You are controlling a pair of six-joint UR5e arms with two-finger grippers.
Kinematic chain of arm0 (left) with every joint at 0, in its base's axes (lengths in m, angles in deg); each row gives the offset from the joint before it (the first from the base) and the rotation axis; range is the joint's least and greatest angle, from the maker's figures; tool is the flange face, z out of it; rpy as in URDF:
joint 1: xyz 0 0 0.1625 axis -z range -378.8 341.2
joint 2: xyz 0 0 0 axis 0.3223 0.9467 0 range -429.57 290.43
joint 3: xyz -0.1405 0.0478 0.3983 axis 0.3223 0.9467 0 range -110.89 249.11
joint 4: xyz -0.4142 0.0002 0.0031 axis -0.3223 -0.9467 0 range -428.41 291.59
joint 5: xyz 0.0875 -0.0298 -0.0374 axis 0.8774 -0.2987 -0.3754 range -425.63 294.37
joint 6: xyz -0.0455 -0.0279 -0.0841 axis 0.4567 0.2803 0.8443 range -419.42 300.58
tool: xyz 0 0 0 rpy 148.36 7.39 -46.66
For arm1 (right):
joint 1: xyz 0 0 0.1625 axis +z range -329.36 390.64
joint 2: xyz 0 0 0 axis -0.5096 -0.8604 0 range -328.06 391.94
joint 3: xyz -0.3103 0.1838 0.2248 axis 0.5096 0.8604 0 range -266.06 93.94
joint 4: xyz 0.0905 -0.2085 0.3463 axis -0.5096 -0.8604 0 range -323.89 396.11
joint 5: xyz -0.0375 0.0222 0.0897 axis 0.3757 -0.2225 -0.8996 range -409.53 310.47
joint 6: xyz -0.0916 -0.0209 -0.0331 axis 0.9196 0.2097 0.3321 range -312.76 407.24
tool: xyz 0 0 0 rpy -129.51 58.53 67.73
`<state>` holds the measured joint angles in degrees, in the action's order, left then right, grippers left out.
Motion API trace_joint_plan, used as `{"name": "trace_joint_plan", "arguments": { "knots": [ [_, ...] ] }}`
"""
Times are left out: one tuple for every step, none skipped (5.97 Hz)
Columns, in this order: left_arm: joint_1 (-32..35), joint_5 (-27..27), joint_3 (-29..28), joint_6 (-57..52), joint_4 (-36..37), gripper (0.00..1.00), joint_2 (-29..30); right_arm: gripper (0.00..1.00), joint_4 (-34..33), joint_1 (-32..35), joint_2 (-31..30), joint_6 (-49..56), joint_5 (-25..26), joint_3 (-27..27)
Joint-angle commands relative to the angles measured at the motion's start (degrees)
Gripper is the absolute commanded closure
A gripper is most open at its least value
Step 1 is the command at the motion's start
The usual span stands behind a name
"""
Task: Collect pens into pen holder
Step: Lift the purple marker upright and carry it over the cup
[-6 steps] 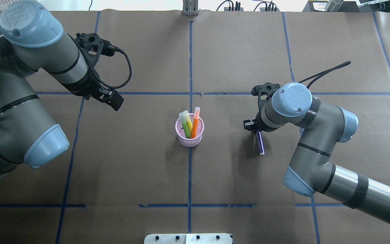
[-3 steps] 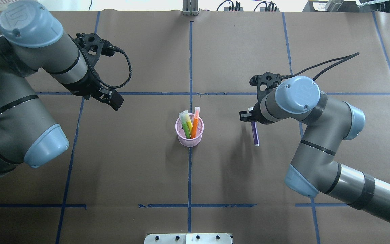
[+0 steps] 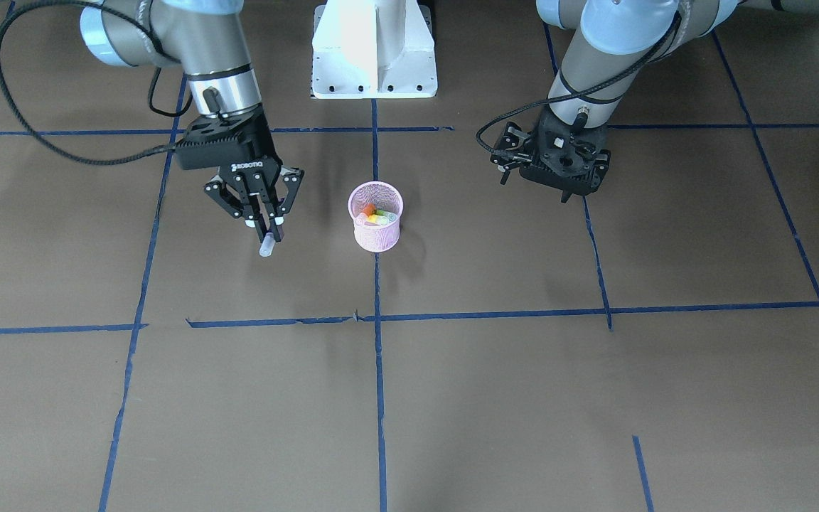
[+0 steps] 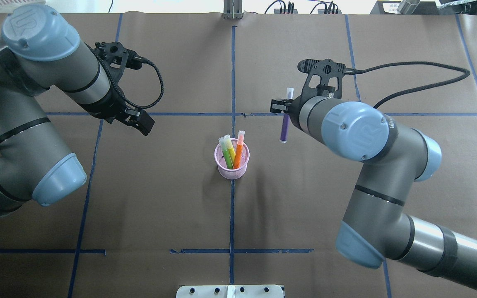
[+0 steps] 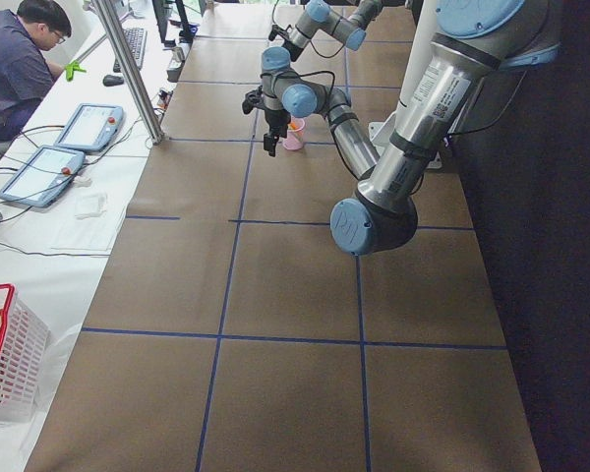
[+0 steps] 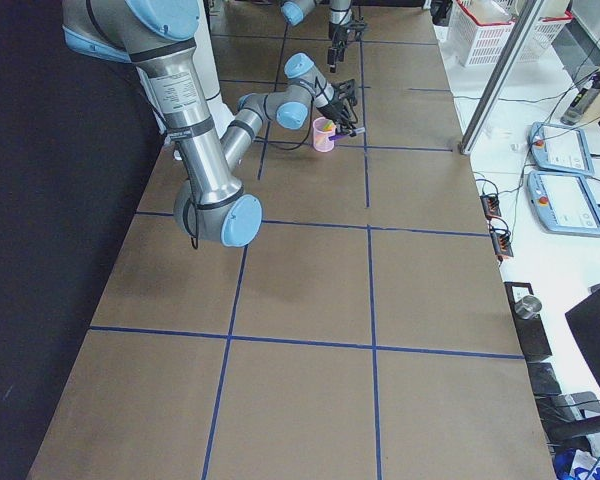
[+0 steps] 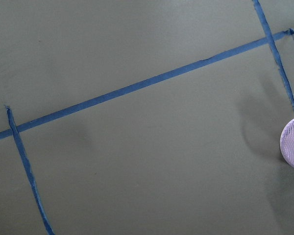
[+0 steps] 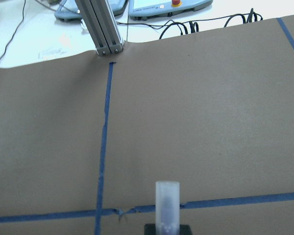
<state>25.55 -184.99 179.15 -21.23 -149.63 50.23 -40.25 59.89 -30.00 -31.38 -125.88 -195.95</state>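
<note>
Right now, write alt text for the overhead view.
The right gripper holds a purple pen aloft, up and right of a pink pen holder containing green, yellow and orange pens. The left gripper hovers at left.

**A:** What surrounds the scene?

**B:** A wide table covered in brown paper (image 4: 160, 198), divided into large squares by blue tape lines (image 4: 232, 215). Along one long side runs a white bench (image 5: 69, 246) with two grey tablet-like control panels (image 5: 88, 126) and a silver aluminium post (image 5: 128, 69).

**A:** Anyone there?

**B:** A seated person in a dark shirt (image 5: 10, 64).
</note>
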Motion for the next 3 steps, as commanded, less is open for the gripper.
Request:
{"name": "trace_joint_plan", "arguments": {
  "knots": [
    [-0.14, 0.0, -1.06, 0.3, -1.22, 0.0, -0.01, 1.0, -0.54, -6.62, 1.47, -12.23, 12.38, -0.33],
    [-0.14, 0.0, -1.06, 0.3, -1.22, 0.0, -0.01, 1.0, -2.63, -9.8, 3.12, -15.4, 18.46, 0.02],
    [-0.23, 0.0, -1.15, 0.3, -1.31, 0.0, -0.01, 1.0, -4.91, -12.96, 4.53, -18.91, 24.17, 1.07]
  ]
}}
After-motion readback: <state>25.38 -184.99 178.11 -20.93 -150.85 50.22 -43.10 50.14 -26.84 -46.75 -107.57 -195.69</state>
